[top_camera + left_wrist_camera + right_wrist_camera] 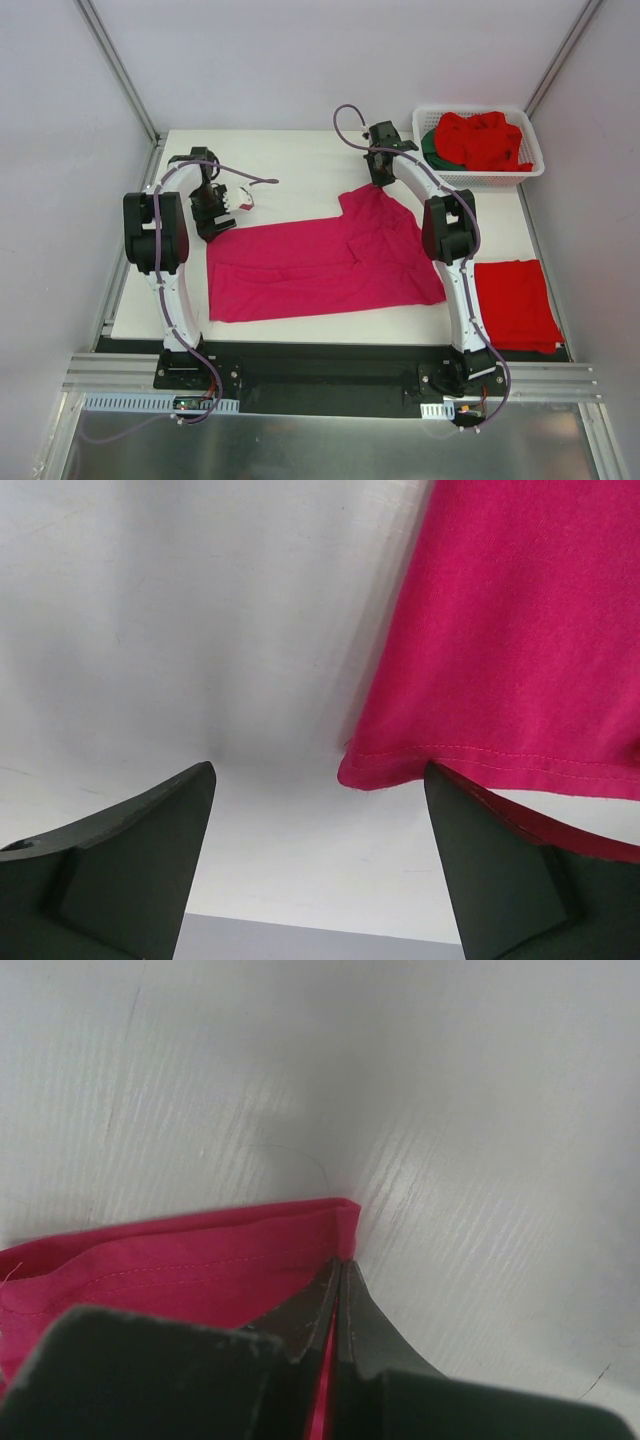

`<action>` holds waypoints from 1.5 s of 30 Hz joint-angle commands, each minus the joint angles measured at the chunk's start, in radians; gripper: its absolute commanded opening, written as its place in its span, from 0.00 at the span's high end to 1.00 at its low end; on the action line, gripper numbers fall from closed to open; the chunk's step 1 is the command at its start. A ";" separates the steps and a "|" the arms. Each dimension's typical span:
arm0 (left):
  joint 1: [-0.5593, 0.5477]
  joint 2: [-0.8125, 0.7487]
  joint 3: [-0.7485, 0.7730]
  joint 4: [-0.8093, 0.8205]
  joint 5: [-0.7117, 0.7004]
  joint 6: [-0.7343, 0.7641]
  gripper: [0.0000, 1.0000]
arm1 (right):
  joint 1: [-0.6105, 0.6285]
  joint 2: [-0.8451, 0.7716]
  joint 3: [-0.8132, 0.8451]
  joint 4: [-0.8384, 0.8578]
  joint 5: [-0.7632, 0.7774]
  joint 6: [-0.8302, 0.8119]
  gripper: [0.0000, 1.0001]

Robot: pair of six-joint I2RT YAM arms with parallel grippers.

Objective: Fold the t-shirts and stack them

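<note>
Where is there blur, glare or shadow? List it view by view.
Top external: even light, sharp, with only faint shadows beside the magenta t-shirt. Left wrist: the shirt's hem is crisp and soft grey shadow lies on the table. Right wrist: the right gripper is close and blurred, and streaky glare crosses the table.

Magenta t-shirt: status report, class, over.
Left gripper open beside hem corner. Right gripper shut on magenta t-shirt corner. Spread on table, nothing on top.

Matt cloth t-shirt [310,265], smooth white table [290,160]
</note>
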State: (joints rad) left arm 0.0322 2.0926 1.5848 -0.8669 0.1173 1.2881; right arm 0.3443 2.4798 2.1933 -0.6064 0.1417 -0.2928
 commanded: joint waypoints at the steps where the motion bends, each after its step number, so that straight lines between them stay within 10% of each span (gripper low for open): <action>1: -0.008 0.006 -0.003 -0.024 -0.011 -0.018 0.16 | 0.004 -0.078 0.028 -0.015 -0.010 -0.009 0.99; 15: -0.015 0.020 -0.003 -0.024 -0.028 -0.029 0.73 | 0.004 -0.073 0.029 -0.016 -0.011 -0.016 0.99; 19: -0.020 0.020 -0.011 -0.023 -0.024 -0.032 0.73 | 0.004 -0.071 0.034 -0.018 -0.008 -0.017 0.99; 28: -0.029 -0.017 -0.008 -0.026 -0.061 -0.026 0.39 | 0.004 -0.070 0.033 -0.020 -0.013 -0.017 0.99; 45: -0.029 -0.105 0.070 -0.047 -0.090 0.004 0.38 | 0.005 -0.073 0.029 -0.024 -0.016 -0.019 0.99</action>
State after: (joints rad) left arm 0.0116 2.0712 1.6016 -0.8711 0.0170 1.2762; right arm 0.3443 2.4798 2.1933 -0.6102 0.1410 -0.3008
